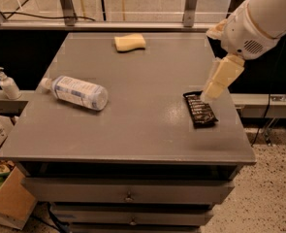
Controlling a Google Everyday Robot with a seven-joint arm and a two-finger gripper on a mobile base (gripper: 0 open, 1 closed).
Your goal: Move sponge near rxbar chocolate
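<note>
The pale yellow sponge (130, 42) lies at the far middle of the grey table (133, 125). The dark rxbar chocolate (199, 109) lies flat near the table's right edge. My gripper (214, 87) hangs from the white arm at the upper right, its pale yellow fingers (221, 77) pointing down well above the far end of the bar. It holds nothing and is far to the right of the sponge.
A clear plastic bottle with a white label (76, 92) lies on its side at the left of the table. A small pump bottle (7, 83) stands on a ledge to the left. Cardboard boxes (7, 203) sit on the floor at the lower left. Drawers are below the tabletop.
</note>
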